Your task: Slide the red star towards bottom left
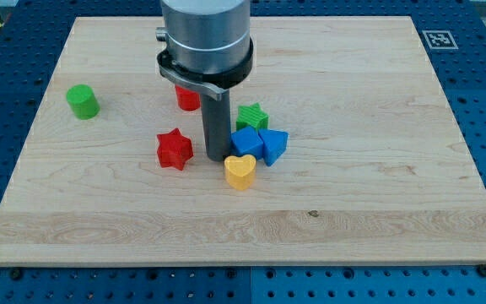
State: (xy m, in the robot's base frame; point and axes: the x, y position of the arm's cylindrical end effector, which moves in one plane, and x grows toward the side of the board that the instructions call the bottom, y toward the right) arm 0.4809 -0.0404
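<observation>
My tool is a plain dark rod with nothing on it that could open, close or grasp, so it holds nothing. My tip rests on the counter, a pale wooden board, a little to the view's left of the board's middle.

The red star lies just to the view's left of my tip, with a narrow strip of bare wood between them. It sits flat on the board, left of centre and about halfway between the view's top and bottom.

On the other side of my tip is a tight cluster. The blue block, roughly a cube, stands right beside the rod on the view's right; I cannot tell whether they touch. A blue triangular block is pressed against its right side, and a green star sits just behind the two, toward the view's top. The yellow heart lies just below and to the right of my tip, close to the blue cube.

Behind the rod, toward the view's top, a second red block is partly hidden by my arm's grey housing, so its shape is unclear. A green cylinder stands well apart near the board's left edge.
</observation>
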